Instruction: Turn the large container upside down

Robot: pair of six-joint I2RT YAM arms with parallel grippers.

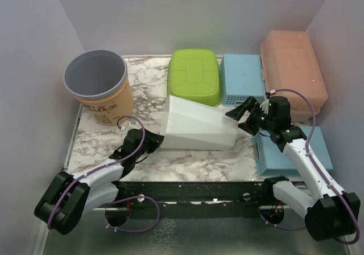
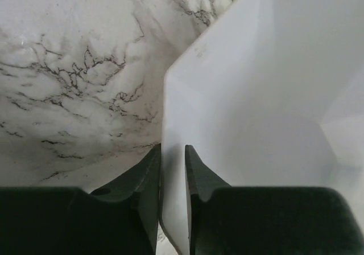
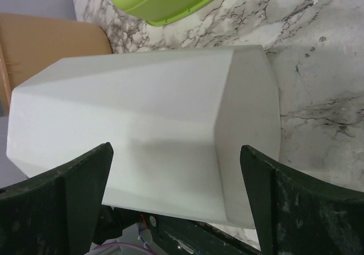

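- Far left: a tan cylindrical bucket (image 1: 101, 93) with a smooth grey rim, upright on the veined marble-patterned tabletop (image 1: 187, 164).
- Left gripper (image 1: 155, 142): its dark fingers straddle the thin rim wall; pinching or slack, I cannot tell.
- Centre: the large white faceted plastic container (image 1: 196, 125) lies on its side, mouth leftward, tapered base rightward.
- Far centre: a lime-green rounded plastic tub (image 1: 194, 75), beside a blue perforated basket (image 1: 242, 78).
- Right gripper (image 1: 245, 117): jaws spread wide, near the container's base, holding nothing.
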